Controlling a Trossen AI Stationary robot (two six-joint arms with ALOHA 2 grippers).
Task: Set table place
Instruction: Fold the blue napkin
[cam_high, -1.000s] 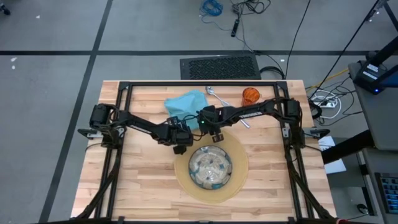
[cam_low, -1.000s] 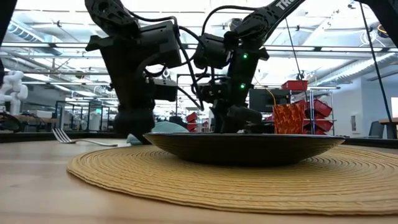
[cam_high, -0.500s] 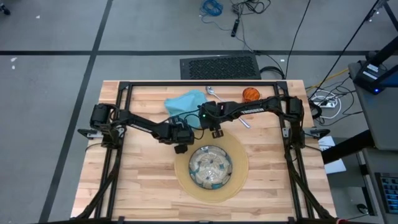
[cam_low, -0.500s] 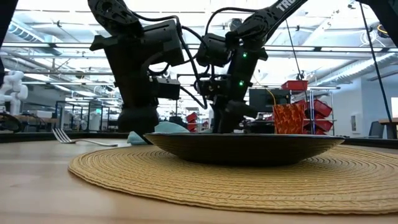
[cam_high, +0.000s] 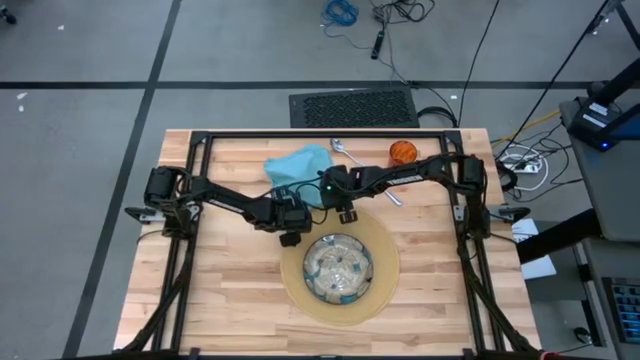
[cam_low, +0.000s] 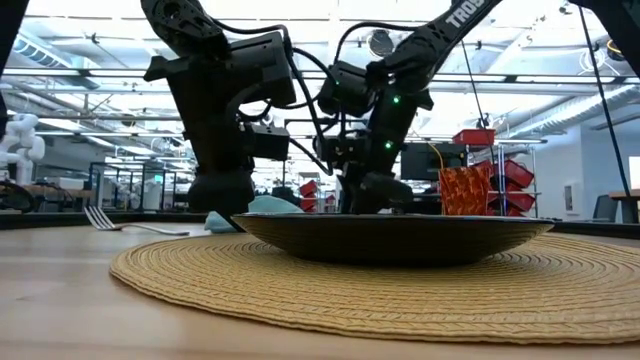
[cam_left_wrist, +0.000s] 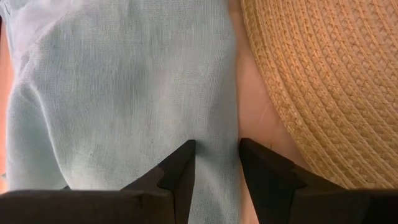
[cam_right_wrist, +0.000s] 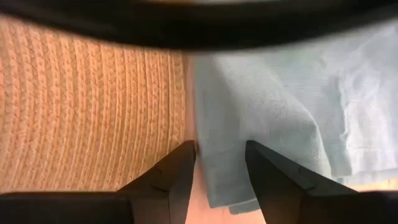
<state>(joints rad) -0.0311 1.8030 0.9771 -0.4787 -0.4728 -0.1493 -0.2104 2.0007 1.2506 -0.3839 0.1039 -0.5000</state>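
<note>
Napkin (cam_high: 301, 163): teal cloth, rumpled, on the table (cam_high: 230, 290) at the mat's far-left edge, partly under both arms. Mat (cam_high: 384, 270): round, tan, woven, near the table's front centre; patterned glass plate (cam_high: 339, 268) at its middle.
Left arm: reaches in from the left rail, elbow bent, wrist low. Left gripper (cam_left_wrist: 216, 155): fingers slightly apart over the napkin's edge beside the mat rim; cloth shows in the gap, grip not certain.
Right arm: stretches across from the right rail. Right gripper (cam_right_wrist: 221, 155): fingers parted, tips straddling the napkin's border where it meets the mat; nothing clamped.
Fork (cam_low: 110, 221): left of the mat, by the left arm. Spoon and orange cup (cam_high: 403, 152): along the far edge
</note>
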